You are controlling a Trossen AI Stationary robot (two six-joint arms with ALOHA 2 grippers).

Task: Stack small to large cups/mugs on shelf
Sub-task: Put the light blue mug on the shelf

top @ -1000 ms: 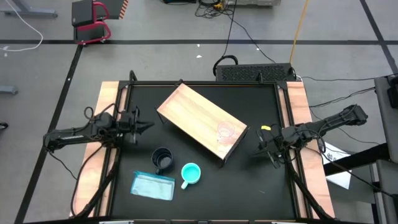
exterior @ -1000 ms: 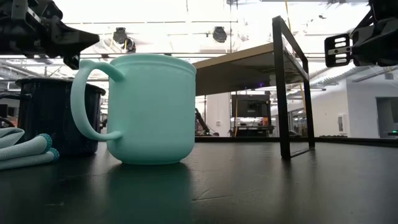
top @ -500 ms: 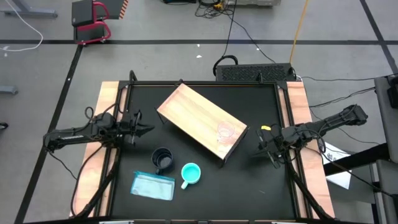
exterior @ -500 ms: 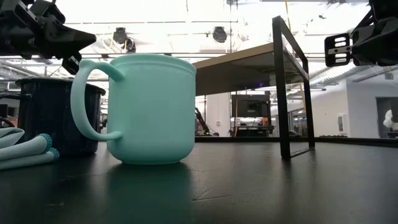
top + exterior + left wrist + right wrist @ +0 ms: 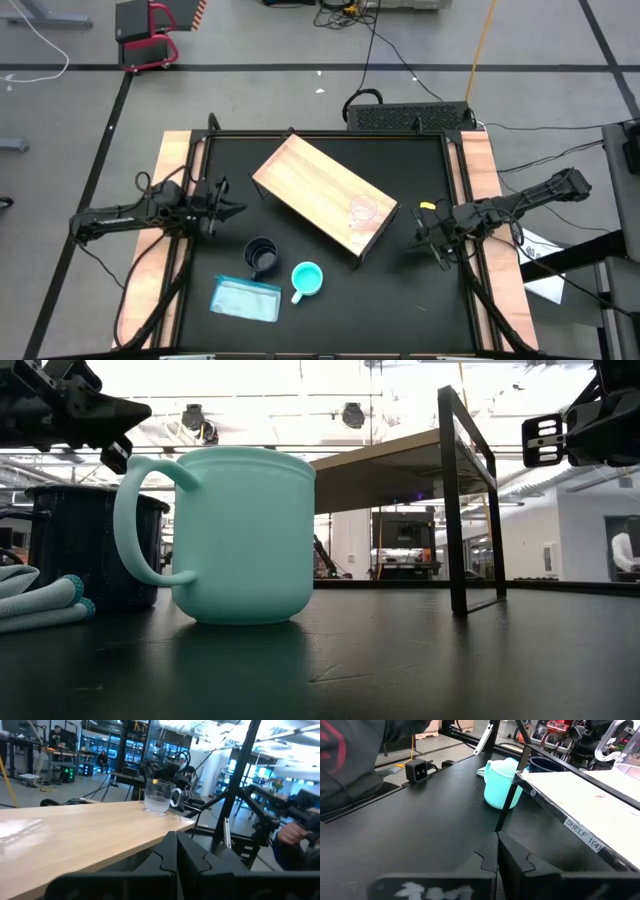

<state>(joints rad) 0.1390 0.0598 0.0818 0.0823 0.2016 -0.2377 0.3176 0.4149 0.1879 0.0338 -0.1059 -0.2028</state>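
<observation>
The light-wood shelf (image 5: 320, 192) stands slantwise on its dark legs on the black table. The small clear cup (image 5: 362, 212) stands on the shelf's top near its right end; it also shows in the left wrist view (image 5: 159, 797). The navy mug (image 5: 261, 256) and the turquoise mug (image 5: 306, 279) stand upright on the table near the shelf's front. My left gripper (image 5: 238, 208) hovers shut and empty left of the shelf, above the table (image 5: 176, 854). My right gripper (image 5: 418, 236) hovers shut and empty right of the shelf (image 5: 497, 851).
A folded light-blue cloth (image 5: 246, 298) lies at the near left beside the navy mug. A small black camera block (image 5: 418, 770) sits at the table's near edge. There is bare tabletop (image 5: 420, 290) at the near right. A person's dark sleeve (image 5: 350, 760) shows in the right wrist view.
My left gripper has shifted a little toward the table's near edge, staying shut. The mugs, the clear cup and the shelf have kept still.
</observation>
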